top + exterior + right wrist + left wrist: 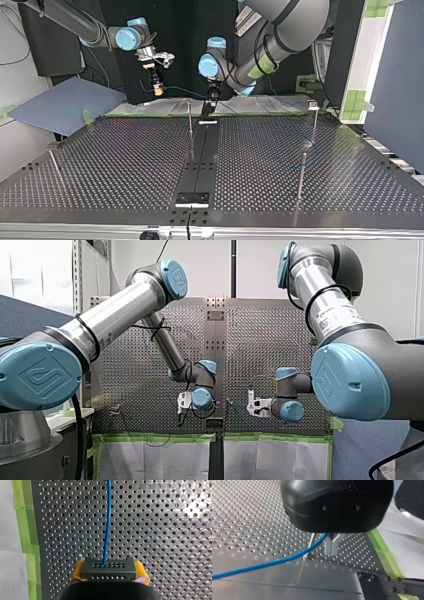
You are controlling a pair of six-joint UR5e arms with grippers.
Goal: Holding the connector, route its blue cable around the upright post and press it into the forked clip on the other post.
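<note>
R gripper (108, 570): yellow pads (78, 570) clamped on both sides of dark grey block connector (108, 567) w/ rows of holes. Thin blue cable (107, 525) runs straight ahead from it over perforated metal table (162, 530). L gripper (332, 552): metal fingers (329, 545) meet at tips, cable passing betw. them just above, beside thin upright metal post (311, 542). Top view: R gripper is above table's far edge, L gripper low near table.

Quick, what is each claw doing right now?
Right gripper: closed on the connector.
Left gripper: closed near the upright post.
</note>
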